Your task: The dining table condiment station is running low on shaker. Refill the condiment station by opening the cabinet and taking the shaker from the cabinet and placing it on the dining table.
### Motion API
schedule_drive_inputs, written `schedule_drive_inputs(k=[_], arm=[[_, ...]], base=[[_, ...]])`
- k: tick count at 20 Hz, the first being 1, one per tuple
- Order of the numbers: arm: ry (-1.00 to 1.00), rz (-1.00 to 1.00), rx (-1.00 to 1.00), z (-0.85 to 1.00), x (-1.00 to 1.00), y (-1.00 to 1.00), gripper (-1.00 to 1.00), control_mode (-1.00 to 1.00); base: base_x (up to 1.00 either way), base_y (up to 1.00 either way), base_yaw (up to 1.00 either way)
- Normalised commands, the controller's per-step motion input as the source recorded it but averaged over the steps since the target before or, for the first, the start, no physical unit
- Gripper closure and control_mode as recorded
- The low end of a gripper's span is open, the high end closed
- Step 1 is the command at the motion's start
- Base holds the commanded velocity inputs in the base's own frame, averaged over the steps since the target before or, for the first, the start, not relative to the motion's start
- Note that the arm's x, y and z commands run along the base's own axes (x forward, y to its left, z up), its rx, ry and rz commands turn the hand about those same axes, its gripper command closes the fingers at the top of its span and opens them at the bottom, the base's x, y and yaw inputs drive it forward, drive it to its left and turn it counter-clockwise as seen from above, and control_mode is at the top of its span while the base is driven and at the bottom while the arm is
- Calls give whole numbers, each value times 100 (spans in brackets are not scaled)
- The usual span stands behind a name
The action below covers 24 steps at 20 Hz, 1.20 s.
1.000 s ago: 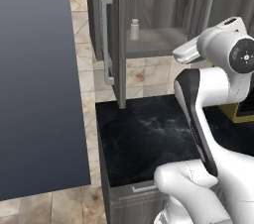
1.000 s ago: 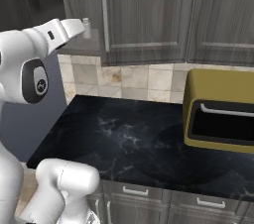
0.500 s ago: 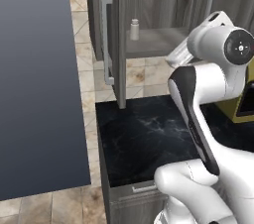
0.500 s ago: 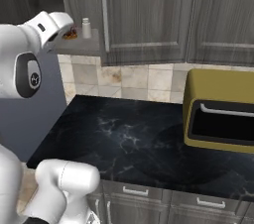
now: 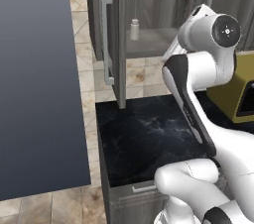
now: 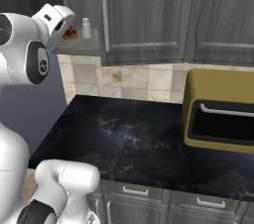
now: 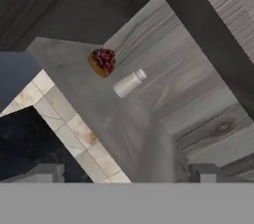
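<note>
The shaker [image 7: 129, 83], small and pale with a capped top, stands on the shelf of the open cabinet [image 7: 149, 134]. It also appears in the base views as the shaker [image 5: 134, 28] [image 6: 86, 27]. My gripper [image 7: 125, 173] is open, with nothing between its fingertips, and points at the shelf a short way in front of the shaker. From the right, the gripper [image 6: 65, 24] hangs just left of the shelf edge. The cabinet door [image 5: 113, 39] stands swung out, its silver bar handle facing left. The dining table is out of view.
A small brown dish of red food [image 7: 102, 62] sits beside the shaker. Below the cabinet lies a black marble counter [image 6: 129, 134] with a yellow toaster oven [image 6: 218, 109] at its right. A tall dark blue-grey panel [image 5: 34, 84] fills the left.
The hand has risen and turned toward the open shelf, pulling back a little to the left in the right base view. The jaws stay open and the shaker has not moved.
</note>
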Motion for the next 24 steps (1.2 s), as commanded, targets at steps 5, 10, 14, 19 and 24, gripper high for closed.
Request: schedule_drive_inputs(k=[5,10,14,19,24], arm=[[13,-10,-14,0,56,9,-100,-100],[11,-13,-10,-2,54,0,-100,-100],[3,-7,-9,-11,17,-1,-100,-100],[0,-4,-5,-17,0,-2,-100,-100],[0,-4,-4,-11,0,-17,-100,-100]], base=[[0,0,0],[0,0,0],[0,0,0],[0,0,0],[0,0,0]])
